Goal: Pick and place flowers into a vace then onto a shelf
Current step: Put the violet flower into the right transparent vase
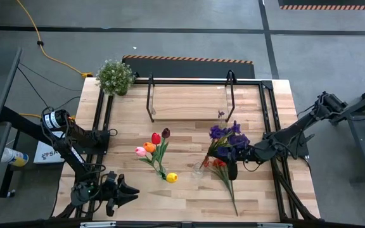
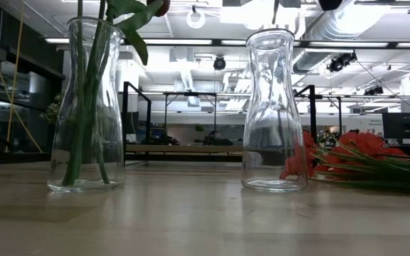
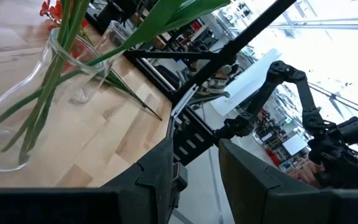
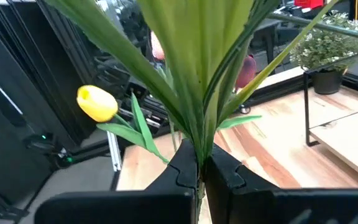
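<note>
The right gripper (image 1: 234, 154) hangs over the middle-right of the plank tabletop (image 1: 189, 196), its dark fingers pinched tight on the green stem and leaves of a purple flower spray (image 1: 227, 136), which the right wrist view shows squeezed between the fingertips. So the step in hand looks like carrying this spray to a vase: the empty clear glass vase (image 2: 274, 114) stands just beside the gripper, with a bunch of red small-blossom flowers (image 2: 361, 153) lying flat on the wood next to it. A second clear glass vase (image 2: 87, 107) nearer the left side already holds the tulips (image 1: 154, 147), red, orange, pink, maroon and one drooping yellow, their stems fanned inside it. The left gripper (image 1: 127, 192) waits low at the near-left corner of the table, fingers partly apart with nothing between them. The light-wood shelf on a thin black frame (image 1: 189, 101) at the far side carries no vase yet. Next, I judge, the spray's stem end, already upright over the empty vase's narrow mouth, must be lowered straight in before the fingers let go; the red bunch is left to follow
</note>
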Robot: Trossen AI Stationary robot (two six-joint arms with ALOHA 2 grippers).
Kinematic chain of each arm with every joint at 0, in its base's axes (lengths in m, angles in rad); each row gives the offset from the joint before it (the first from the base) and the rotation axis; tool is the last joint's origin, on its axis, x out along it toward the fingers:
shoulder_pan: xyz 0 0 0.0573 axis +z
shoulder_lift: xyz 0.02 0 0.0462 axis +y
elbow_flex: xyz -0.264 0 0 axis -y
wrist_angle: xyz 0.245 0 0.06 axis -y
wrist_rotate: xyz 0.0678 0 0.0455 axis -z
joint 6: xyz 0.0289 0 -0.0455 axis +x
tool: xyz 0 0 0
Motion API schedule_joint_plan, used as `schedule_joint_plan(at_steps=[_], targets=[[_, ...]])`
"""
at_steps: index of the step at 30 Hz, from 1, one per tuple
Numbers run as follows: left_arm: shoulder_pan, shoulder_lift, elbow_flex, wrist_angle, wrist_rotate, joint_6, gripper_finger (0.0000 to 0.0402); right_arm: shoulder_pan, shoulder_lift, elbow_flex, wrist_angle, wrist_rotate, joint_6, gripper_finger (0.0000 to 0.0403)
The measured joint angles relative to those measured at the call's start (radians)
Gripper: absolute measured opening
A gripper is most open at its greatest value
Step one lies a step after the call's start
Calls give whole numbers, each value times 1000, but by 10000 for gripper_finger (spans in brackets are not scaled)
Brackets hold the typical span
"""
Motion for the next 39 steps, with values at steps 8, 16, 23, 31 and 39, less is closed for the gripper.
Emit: schedule_joint_plan(at_steps=[8, 16, 23, 31, 39], targets=[[0, 0, 0, 1, -2, 0, 163, -35, 21, 0, -48, -11, -16, 1], [0, 0, 0, 1, -3, 0, 163, -44, 21, 0, -93, -36, -16, 2], [0, 0, 0, -23, -49, 0, 163, -44, 21, 0, -115, -48, -16, 3], [0, 0, 0, -28, -70, 0, 163, -44, 21, 0, -121, -53, -16, 4], [0, 0, 0, -28, -70, 0, 163, -44, 21, 0, -138, -91, -16, 26]])
